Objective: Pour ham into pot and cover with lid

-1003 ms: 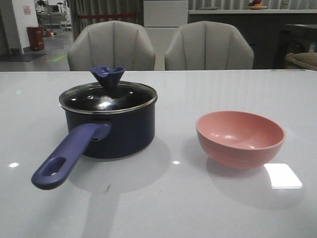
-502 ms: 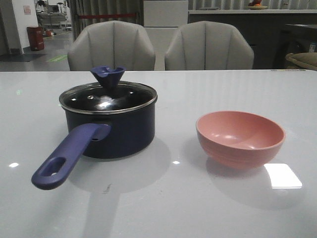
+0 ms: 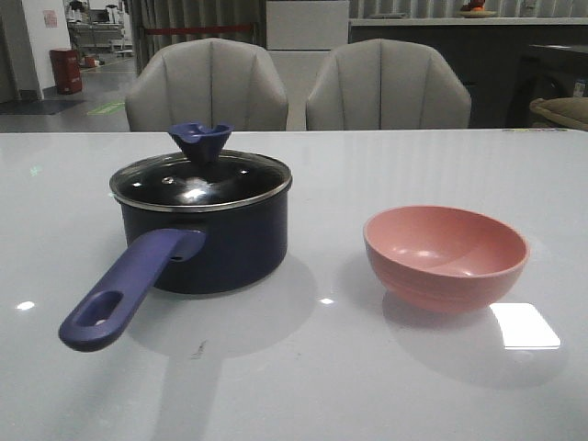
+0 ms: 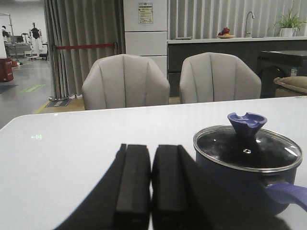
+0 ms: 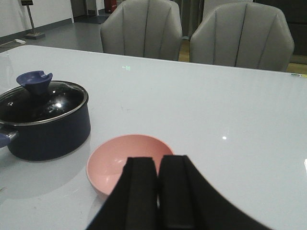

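White glossy table [image 3: 303,386], two grey upholstered chairs [image 3: 207,84] behind it, dim room with curtains and a counter further back.

Left to right in the front view: navy saucepan [image 3: 211,246] sits left of centre, its purple-blue handle [image 3: 129,285] angled toward the near-left edge, oval hole at the tip. Glass lid [image 3: 200,179] is seated on the saucepan, steel rim flush all round, flared blue knob [image 3: 199,140] upright on top. Glass is dark with glare, so contents can't be read. Pink bowl [image 3: 446,255] stands right of centre, well apart from the saucepan, upright. No ham pieces visible in the bowl's visible interior.

Neither arm shows in the front view. Left gripper [image 4: 149,184]: black fingers pressed together, nothing between them, saucepan just beside it in the left wrist view. Right gripper [image 5: 158,191]: fingers also together, holding nothing, positioned at the near side of the pink bowl in the right wrist view.
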### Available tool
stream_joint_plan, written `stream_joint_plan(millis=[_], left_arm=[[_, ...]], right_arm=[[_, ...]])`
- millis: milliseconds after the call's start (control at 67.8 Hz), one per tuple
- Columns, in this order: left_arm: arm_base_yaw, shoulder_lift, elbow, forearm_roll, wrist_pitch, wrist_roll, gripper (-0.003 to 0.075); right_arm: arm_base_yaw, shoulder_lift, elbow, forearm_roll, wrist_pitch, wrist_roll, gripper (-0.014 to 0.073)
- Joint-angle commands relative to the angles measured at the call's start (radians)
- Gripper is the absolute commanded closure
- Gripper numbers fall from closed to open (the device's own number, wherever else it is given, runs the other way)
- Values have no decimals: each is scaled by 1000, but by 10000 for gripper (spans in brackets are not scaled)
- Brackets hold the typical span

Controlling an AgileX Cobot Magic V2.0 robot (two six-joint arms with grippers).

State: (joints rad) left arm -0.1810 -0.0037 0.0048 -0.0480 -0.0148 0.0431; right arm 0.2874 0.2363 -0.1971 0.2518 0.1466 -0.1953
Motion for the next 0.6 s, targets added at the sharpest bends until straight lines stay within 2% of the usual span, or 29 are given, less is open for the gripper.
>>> stream_joint_plan(millis=[0,413,546,590], left_arm=[[-7,-18,22,-6,-75,-11,589],[-7,-18,22,-6,-75,-11,589],[-7,-18,22,-6,-75,-11,589],[-7,-18,22,-6,-75,-11,589]], right_arm=[[-1,10,-31,3,-76,-8,432],[-1,8,-22,3,-92,-8,432],[-59,-34,3,-62,-100,-8,432],[-108,-64,25,-86,-104,9,432]])
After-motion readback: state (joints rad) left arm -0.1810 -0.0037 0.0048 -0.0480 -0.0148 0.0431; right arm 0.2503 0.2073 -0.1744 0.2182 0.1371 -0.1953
